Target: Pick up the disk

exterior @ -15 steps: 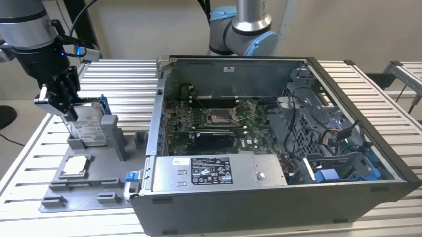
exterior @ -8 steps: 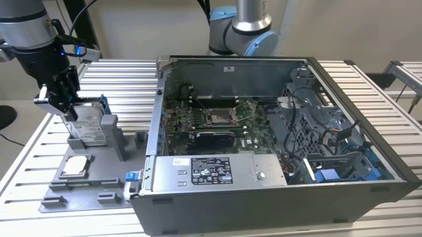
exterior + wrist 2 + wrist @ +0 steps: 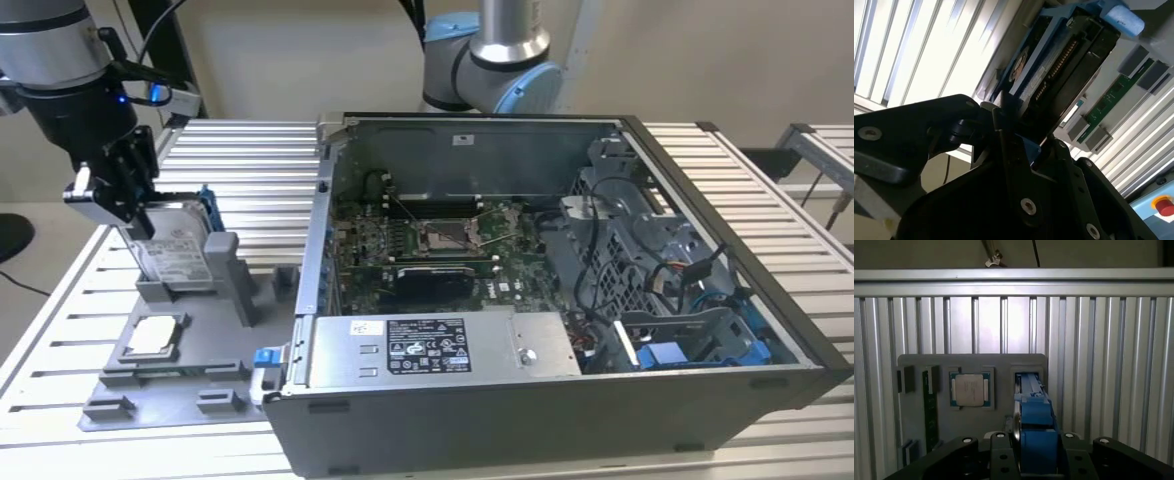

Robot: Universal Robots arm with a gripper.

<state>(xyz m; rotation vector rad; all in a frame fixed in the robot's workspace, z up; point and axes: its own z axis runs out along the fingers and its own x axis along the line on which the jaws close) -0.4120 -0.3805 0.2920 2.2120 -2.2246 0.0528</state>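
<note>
The disk (image 3: 182, 246) is a silver hard drive in a blue frame, standing on edge in a slot of the grey fixture plate (image 3: 200, 375) at the exterior view's left. My gripper (image 3: 138, 212) comes down on its top edge, and its fingers press both flat sides. In the first wrist view the disk's blue edge (image 3: 1036, 412) runs between the two black fingers (image 3: 1000, 455). In the second wrist view the disk (image 3: 1054, 65) sticks out from the shut gripper (image 3: 1024, 145). Its lower end still sits at the slot.
A small square silver chip (image 3: 154, 335) lies in a tray on the same plate, and a memory stick (image 3: 930, 410) stands beside it. An open computer case (image 3: 534, 300) with a grey labelled box (image 3: 427, 345) stands to the exterior view's right. A second arm's base (image 3: 494, 60) stands behind the case.
</note>
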